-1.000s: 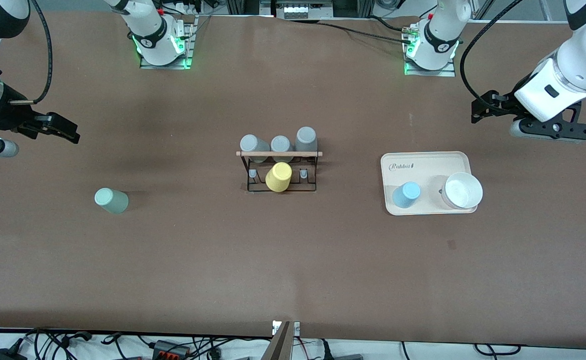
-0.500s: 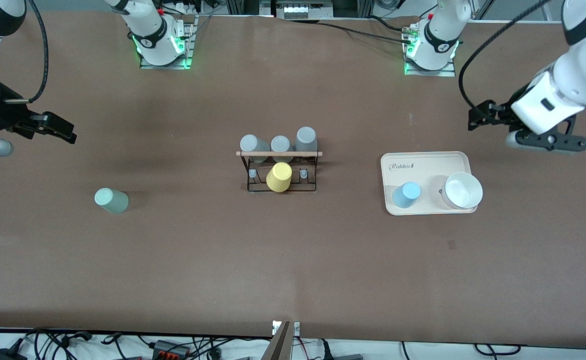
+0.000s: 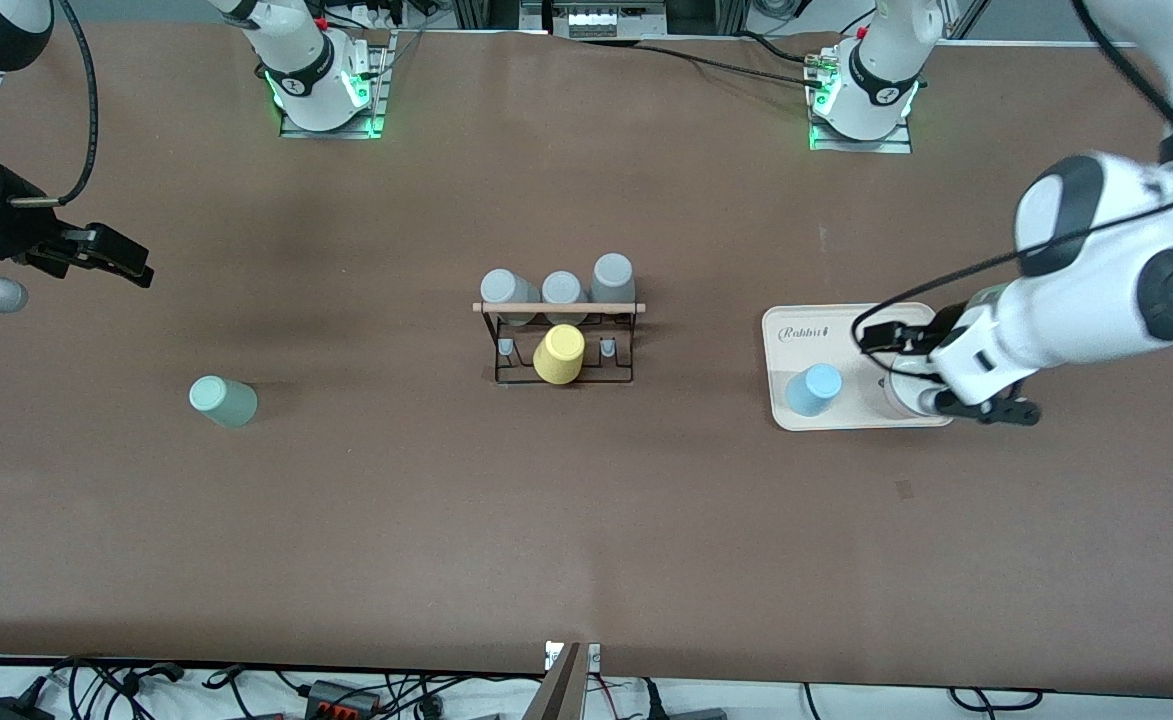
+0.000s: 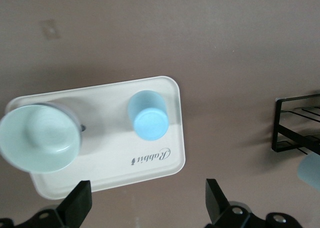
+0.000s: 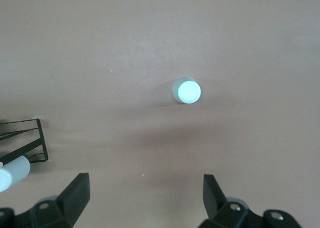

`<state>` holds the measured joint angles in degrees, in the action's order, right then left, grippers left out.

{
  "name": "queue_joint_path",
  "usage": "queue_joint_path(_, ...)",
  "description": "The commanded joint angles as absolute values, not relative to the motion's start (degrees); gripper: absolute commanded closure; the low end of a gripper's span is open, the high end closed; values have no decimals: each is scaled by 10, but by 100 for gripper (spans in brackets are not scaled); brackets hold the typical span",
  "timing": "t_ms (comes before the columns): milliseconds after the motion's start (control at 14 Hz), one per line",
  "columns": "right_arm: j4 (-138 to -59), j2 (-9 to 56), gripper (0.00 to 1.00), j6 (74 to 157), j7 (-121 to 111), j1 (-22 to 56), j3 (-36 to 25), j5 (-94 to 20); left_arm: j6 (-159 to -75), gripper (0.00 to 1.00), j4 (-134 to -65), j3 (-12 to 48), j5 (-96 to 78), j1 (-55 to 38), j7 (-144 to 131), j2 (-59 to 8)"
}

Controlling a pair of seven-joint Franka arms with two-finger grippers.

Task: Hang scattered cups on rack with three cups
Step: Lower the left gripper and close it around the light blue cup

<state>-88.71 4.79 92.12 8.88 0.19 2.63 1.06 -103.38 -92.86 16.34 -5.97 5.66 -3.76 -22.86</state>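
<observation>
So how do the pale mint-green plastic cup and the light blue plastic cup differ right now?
The pale mint-green plastic cup stands on the bare brown table toward the right arm's end; the light blue plastic cup stands on the beige tray toward the left arm's end. The open left gripper is over the tray by the blue cup; the open right gripper is off to one side of the mint cup. Both stand upside down.

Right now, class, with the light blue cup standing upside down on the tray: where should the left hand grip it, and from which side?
Grip the light blue cup across its tapered wall, coming from above: its closed base faces up, and the white bowl stands beside it on the beige tray.
</observation>
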Motion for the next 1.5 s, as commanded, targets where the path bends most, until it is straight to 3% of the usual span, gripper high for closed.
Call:
queue_joint_path(0, -877, 50, 0, 918, 89, 4, 29, 18, -1092, 0, -960, 165, -40, 40, -53, -257)
queue_joint_path(214, -878, 50, 0, 918, 90, 4, 29, 18, -1185, 0, -1035, 165, -23, 14, -67, -266)
queue_joint_path(1000, -878, 49, 0, 918, 94, 6, 30, 18, -1237, 3, -1028, 165, 61, 15, -69, -319)
queue_joint_path(1071, -878, 49, 0, 916, 95, 6, 30, 18, -1237, 29, -1027, 165, 61, 15, -71, -319)
queue_joint_path(1214, -877, 49, 0, 911, 95, 6, 30, 17, -1237, 52, -1026, 165, 65, 14, -79, -320)
queue_joint_path(1357, -877, 46, 0, 911, 96, 6, 30, 11, -1234, 83, -1018, 165, 66, 21, -47, -321)
queue_joint_path(1429, -877, 45, 0, 904, 97, 6, 30, 11, -1233, 91, -1018, 165, 65, 23, -26, -320)
